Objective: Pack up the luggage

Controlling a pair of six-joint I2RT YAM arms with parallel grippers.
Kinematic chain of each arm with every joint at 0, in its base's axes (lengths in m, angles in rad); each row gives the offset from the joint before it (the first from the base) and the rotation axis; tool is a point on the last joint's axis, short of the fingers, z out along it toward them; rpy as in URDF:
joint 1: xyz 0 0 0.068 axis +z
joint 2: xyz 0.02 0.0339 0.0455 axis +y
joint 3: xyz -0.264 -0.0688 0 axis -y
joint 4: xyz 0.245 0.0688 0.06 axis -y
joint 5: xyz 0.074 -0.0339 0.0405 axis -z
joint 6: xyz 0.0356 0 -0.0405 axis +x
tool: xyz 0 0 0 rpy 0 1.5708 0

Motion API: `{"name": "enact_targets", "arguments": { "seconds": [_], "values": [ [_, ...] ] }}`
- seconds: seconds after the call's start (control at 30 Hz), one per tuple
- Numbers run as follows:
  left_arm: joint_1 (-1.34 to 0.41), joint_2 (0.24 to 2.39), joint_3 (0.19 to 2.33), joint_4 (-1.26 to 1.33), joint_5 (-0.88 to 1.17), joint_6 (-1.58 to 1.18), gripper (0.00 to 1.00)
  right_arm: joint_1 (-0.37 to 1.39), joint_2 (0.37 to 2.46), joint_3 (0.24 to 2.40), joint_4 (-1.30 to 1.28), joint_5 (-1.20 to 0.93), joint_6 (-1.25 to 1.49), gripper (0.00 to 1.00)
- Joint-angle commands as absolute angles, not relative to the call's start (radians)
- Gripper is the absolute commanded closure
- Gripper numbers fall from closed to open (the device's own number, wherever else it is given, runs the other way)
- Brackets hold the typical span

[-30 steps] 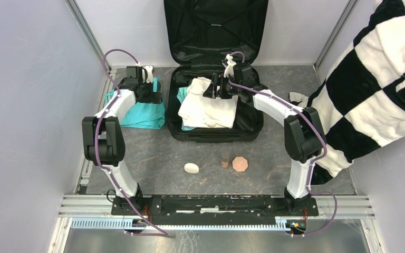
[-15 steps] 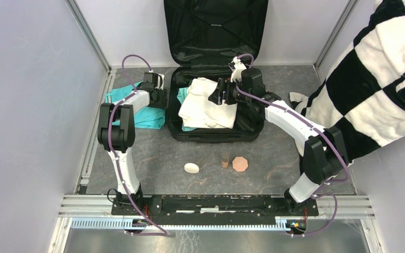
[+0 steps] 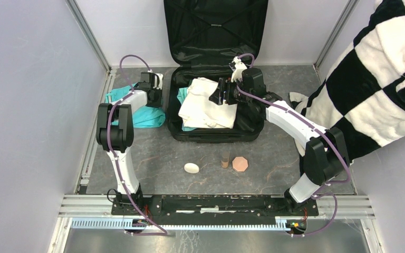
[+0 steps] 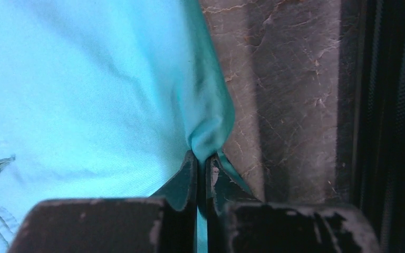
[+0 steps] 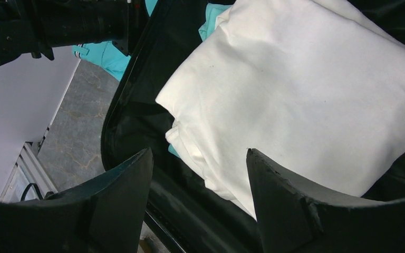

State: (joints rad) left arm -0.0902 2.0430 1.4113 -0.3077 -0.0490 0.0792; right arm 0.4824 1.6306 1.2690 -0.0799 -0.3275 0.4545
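Nearest to the arm bases, a white oval thing (image 3: 191,167), a brown cylinder (image 3: 225,159) and a pink octagonal piece (image 3: 240,164) stand in a loose row on the tabletop (image 3: 153,153), apart from each other and well apart from both arms. Farther in, on the left, the teal garment (image 3: 137,116) lies flat on the tabletop, and the left gripper (image 4: 201,158) has its jaws closed on a small fold at the right edge of this garment. The luggage (image 3: 216,136) lies open just to the right of these jaws, with only a narrow strip of bare tabletop between the cloth edge and its left wall. Its long axis runs from left to right, so I judge that the garment must go up over this left wall and then to the right. The left arm is clearly the nearer one for this. Inside the shell a white garment (image 3: 205,108) already covers most of the floor, with some teal cloth showing under it. The right gripper (image 5: 198,155) hangs just above the far right part of it, jaws open and holding nothing, so it takes some of the room over the shell. On the right a checkered cloth (image 3: 390,79) hangs close by. Farthest, the lid (image 3: 216,31) stands up against the back wall.
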Motion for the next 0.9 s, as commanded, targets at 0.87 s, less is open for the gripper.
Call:
{"name": "enact_targets", "arguments": {
  "seconds": [0.87],
  "values": [
    [-0.098, 1.733, 1.638, -0.671, 0.826, 0.006, 0.98, 0.563, 1.781, 1.39, 0.083, -0.392, 0.723, 0.02]
  ]
}}
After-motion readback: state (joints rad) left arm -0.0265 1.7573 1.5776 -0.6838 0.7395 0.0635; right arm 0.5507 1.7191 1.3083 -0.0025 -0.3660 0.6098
